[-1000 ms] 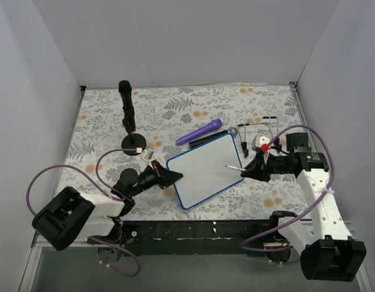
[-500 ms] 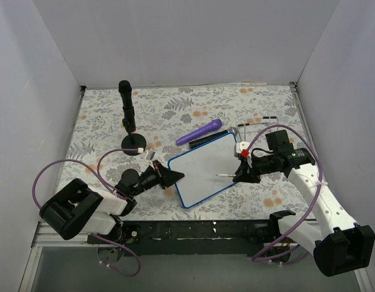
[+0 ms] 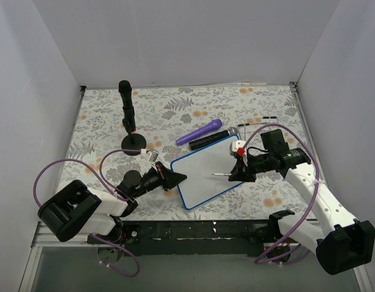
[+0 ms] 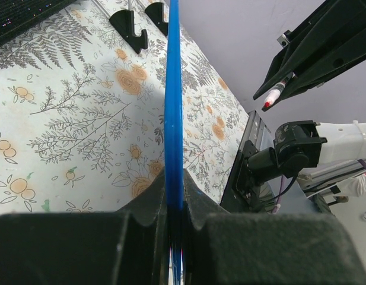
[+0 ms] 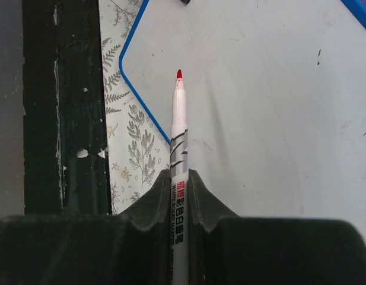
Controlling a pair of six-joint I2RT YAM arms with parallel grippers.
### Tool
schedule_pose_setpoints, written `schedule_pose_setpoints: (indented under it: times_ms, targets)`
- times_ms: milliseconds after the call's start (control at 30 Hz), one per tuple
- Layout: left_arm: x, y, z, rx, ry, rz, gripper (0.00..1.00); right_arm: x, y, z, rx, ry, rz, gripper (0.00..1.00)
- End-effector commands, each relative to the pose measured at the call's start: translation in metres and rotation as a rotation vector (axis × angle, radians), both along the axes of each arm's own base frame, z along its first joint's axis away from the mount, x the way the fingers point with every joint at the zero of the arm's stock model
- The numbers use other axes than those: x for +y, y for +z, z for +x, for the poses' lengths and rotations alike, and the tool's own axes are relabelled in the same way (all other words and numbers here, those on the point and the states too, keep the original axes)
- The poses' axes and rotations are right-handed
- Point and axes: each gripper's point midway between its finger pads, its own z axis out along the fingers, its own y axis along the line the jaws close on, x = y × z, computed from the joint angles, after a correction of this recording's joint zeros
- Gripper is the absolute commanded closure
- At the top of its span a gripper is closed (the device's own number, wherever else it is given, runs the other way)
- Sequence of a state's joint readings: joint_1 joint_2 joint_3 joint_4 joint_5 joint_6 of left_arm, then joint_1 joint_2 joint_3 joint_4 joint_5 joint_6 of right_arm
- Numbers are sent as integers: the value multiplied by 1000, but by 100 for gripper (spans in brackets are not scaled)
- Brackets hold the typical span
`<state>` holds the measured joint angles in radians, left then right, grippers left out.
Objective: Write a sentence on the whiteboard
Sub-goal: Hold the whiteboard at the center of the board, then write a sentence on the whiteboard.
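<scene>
Top external view has the board [image 3: 205, 172] askew on the floral mat [image 3: 102, 115] between the arms. The left gripper [image 3: 175, 177] pinches its left edge, most likely to stop it sliding under the push of writing. Left wrist view bears that grip out: the blue frame runs edge-on straight out from between the clamped fingers. The right gripper [image 5: 180, 196] clenches a red pen [image 5: 178, 136], uncapped, with its tip out over the white face beside a rounded corner of the frame. Held well back on the barrel, it looks set up for steady strokes. Whether the tip touches I cannot tell, though the left wrist view suggests it hangs clear. No sentence shows; the face reads blank but for a few dark specks. Left wrist view hides that face altogether, right wrist view cuts some of it off, and whether the board lies quite flat is hard to judge. A black microphone [image 3: 199, 131] lies just beside its far edge.
</scene>
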<state>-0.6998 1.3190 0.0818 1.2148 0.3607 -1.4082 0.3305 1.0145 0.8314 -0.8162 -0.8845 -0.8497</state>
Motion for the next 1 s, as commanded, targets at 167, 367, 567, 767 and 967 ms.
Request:
schedule_pose_setpoints:
  times_ms: [167, 367, 567, 767, 967]
  targets:
    - [-9, 29, 12, -92, 43, -31, 100, 8, 6, 5, -38, -3, 33, 99]
    - [-9, 28, 12, -89, 52, -20, 100, 6, 3, 9, -59, 0, 14, 99]
    - [-10, 27, 13, -83, 57, -13, 100, 3, 8, 12, -90, 6, -8, 99]
    - [-13, 23, 15, -71, 56, -13, 100, 5, 13, 3, -96, 75, 7, 99]
    - [-18, 23, 13, -68, 27, -12, 100, 7, 17, 8, -78, 89, 1, 99]
